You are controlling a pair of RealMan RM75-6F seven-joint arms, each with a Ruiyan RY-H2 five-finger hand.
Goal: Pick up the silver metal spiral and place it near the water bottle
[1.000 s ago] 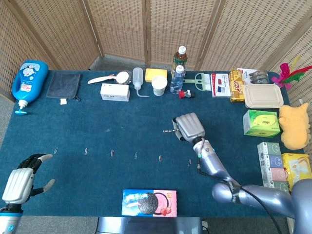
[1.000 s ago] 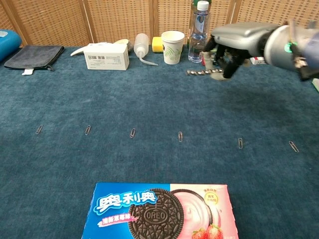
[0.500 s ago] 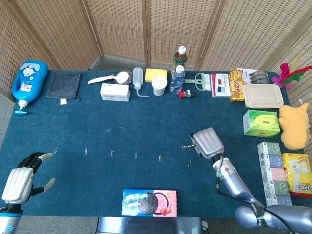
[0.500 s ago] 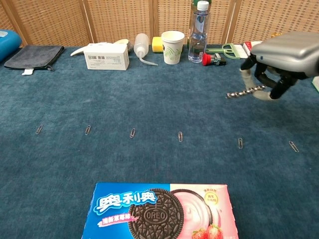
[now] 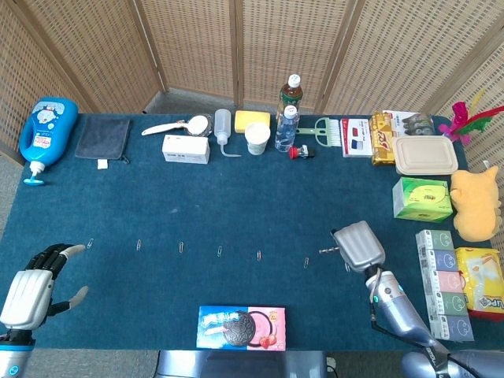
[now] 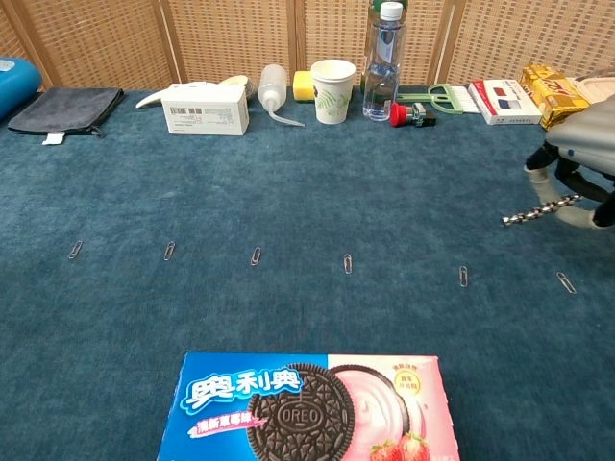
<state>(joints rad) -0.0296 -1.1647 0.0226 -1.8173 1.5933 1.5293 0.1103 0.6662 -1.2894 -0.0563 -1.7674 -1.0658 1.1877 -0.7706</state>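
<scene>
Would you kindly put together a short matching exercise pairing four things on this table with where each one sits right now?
Things:
1. silver metal spiral
2. water bottle
3. cookie box
4. blue bottle

Places:
A. far left corner of the table
B. near edge, about the middle
C. far edge, right beside the paper cup
D. held in the right hand, near the table's right side

Pairs: 1-D, 2-C, 3-B, 4-A
</scene>
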